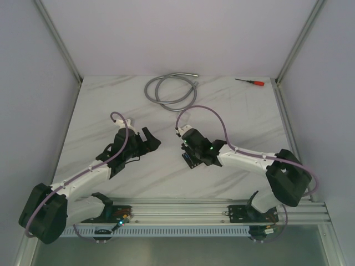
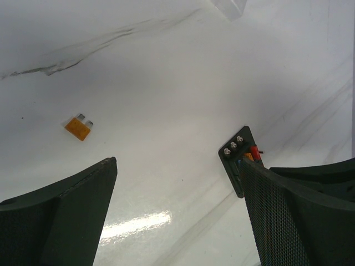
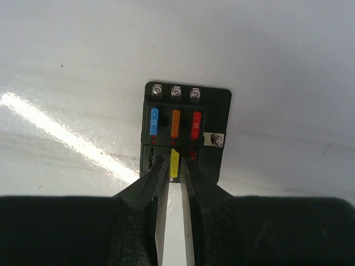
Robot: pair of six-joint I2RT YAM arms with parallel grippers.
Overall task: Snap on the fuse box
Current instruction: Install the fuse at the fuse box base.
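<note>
The fuse box point(image 3: 222, 111) is a small black block lying flat on the white marble table; it also shows as a dark block point(image 1: 190, 160) in the top view. Its far row holds a blue point(image 3: 154, 121), an orange point(image 3: 175, 123) and a red fuse point(image 3: 196, 124). A yellow fuse point(image 3: 174, 162) stands in the near row's middle slot. My right gripper point(image 3: 173, 162) has its jaws drawn in against this fuse's two sides. My left gripper point(image 2: 177, 162) hangs wide open and holds nothing, with the fuse box point(image 2: 236, 160) just beyond its right finger.
An orange loose fuse point(image 2: 77, 128) lies on the table left of the left gripper. A clear plastic cover point(image 2: 230, 6) shows at the top edge of the left wrist view. A coiled grey cable point(image 1: 171, 91) and a red-handled screwdriver point(image 1: 250, 82) lie at the back.
</note>
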